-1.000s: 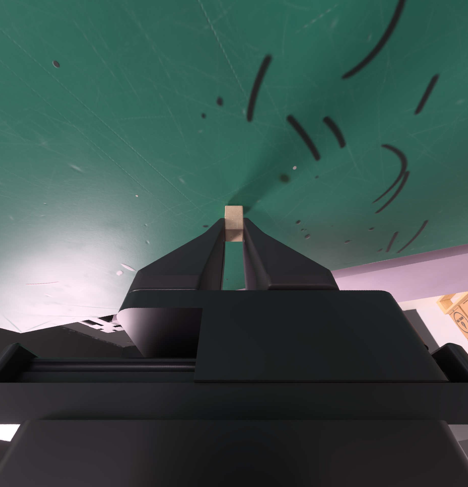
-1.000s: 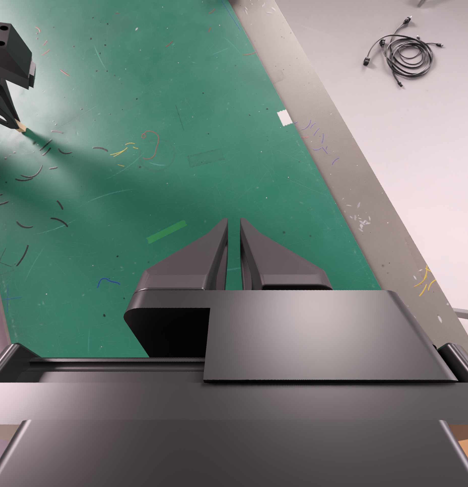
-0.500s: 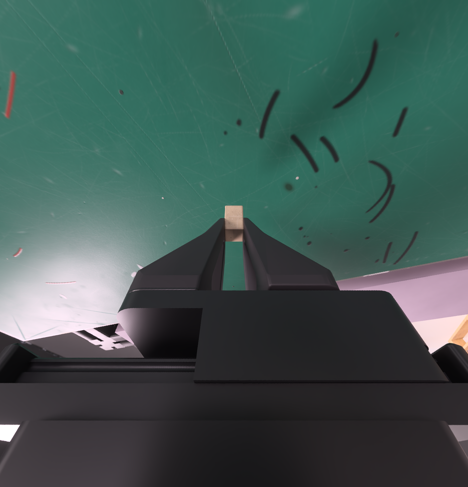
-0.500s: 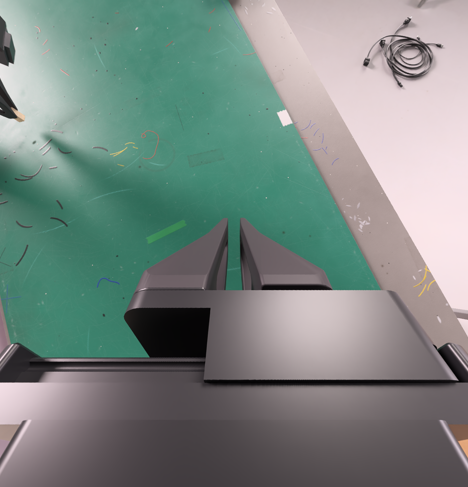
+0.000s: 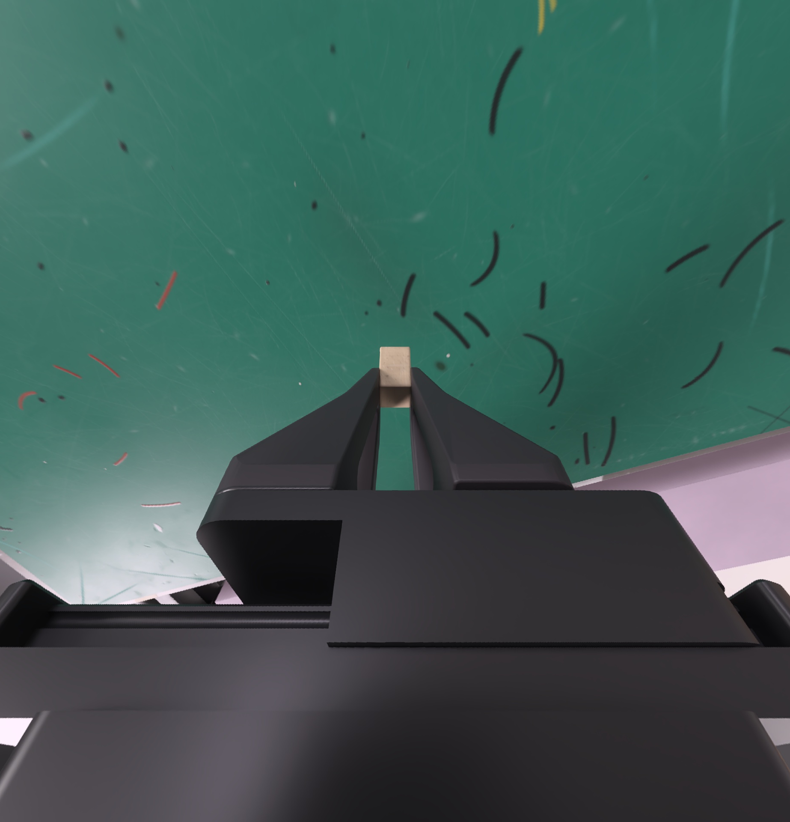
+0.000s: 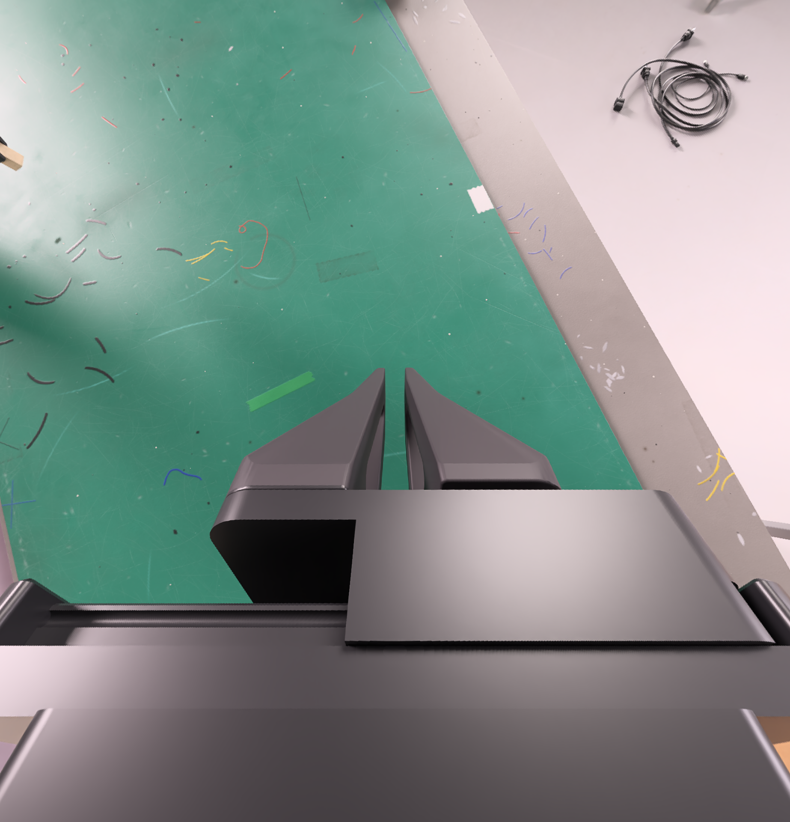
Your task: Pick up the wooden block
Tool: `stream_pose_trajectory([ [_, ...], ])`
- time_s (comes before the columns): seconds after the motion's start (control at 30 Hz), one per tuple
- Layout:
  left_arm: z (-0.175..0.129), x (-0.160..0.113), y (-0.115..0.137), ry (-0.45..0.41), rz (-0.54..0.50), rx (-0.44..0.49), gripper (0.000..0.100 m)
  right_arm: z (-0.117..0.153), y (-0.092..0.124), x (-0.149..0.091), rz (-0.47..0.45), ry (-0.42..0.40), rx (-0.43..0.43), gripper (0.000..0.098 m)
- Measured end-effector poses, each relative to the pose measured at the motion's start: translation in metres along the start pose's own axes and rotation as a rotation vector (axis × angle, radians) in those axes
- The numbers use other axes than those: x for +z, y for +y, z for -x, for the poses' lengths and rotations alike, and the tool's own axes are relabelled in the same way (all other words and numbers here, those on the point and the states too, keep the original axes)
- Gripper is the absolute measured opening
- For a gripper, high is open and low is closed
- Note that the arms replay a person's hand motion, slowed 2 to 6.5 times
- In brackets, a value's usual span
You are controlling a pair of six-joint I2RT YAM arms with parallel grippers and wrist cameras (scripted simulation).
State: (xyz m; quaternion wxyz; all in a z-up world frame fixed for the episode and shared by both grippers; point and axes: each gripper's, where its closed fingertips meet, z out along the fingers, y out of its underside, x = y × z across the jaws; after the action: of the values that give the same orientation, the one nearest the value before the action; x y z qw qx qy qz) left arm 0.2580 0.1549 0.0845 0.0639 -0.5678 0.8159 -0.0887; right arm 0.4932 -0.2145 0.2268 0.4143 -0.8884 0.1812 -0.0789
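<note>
Two pincers: my left pincer point(image 5: 395, 378) grips wooden block point(image 5: 395, 376) betw. its tips, held above green tabletop point(image 5: 251, 178). My right pincer point(image 6: 395, 371) hangs w/ narrow gap, holding nothing, near tabletop's right edge.

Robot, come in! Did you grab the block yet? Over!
Left gripper shut on block, clear of the mat. Right gripper empty, nearly shut. Nothing in the way.

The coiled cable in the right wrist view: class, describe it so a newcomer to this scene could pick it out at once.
Start at the large green scratched mat and cross its pale grey border strip to the light floor beyond. Near the top right corner lies a black cable wound into a loose coil, plugs trailing out. It alone is a real object there; its neighbours are only flat scribbles.
</note>
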Motion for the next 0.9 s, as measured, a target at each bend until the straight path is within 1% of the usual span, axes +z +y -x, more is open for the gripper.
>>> stream_pose_trajectory([
  [0.2, -0.013, -0.029, -0.031, -0.010, -0.117, 0.046, 0.011, 0.000, 0.000, 0.000, 0.000, 0.000, 0.000, 0.0072],
  [0.47, -0.041, -0.065, -0.076, 0.011, -0.266, 0.134, 0.011, 0.000, 0.001, 0.000, 0.004, 0.002, 0.000, 0.0072],
  [0.7, -0.073, -0.081, -0.113, 0.034, -0.356, 0.220, 0.011, -0.001, 0.001, 0.000, 0.007, 0.003, 0.000, 0.0072],
  [0.9, -0.100, -0.090, -0.141, 0.055, -0.421, 0.289, 0.011, -0.001, 0.001, 0.000, 0.008, 0.004, 0.000, 0.0072],
])
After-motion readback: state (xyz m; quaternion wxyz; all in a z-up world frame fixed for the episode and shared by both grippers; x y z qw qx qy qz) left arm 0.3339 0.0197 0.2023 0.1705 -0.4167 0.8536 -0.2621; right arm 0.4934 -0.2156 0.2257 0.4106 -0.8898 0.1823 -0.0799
